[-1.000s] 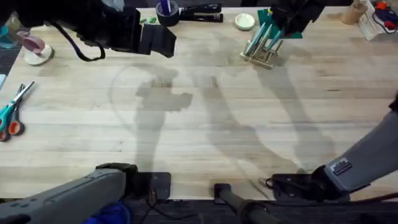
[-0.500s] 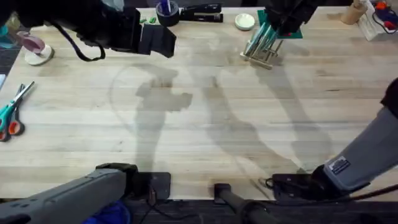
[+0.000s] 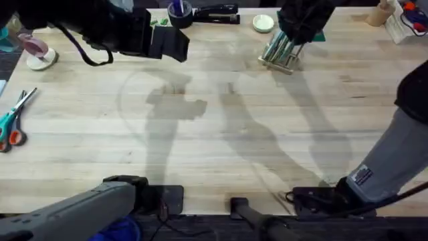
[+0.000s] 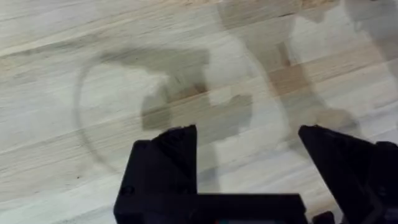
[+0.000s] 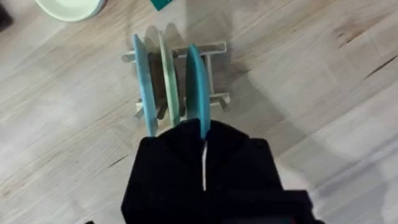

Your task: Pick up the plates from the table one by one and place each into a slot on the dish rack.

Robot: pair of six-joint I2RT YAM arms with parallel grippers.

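Note:
On the far right part of the table (image 3: 221,134) stands the dish rack (image 3: 279,60), a small light-wood one. In the right wrist view the rack (image 5: 214,71) holds three plates on edge: a blue one (image 5: 144,81), a pale green one (image 5: 169,78) and a turquoise one (image 5: 196,81). My right gripper (image 3: 297,30) hangs over the rack, and its gripper (image 5: 204,140) is shut on the rim of the turquoise plate. My left gripper (image 3: 168,44) hovers over bare wood at the far left, its gripper (image 4: 249,155) open with nothing in it.
A small white dish (image 3: 263,23) sits just behind the rack, beside a teal object (image 3: 315,37). Along the far edge lie a stapler (image 3: 217,13) and a dark cup (image 3: 179,13). Scissors (image 3: 13,120) rest at the left edge. Boxes (image 3: 398,17) crowd the far right corner.
My right gripper has moved a little left and down over the rack, bringing the turquoise plate down among the dowels. The left arm has not moved.

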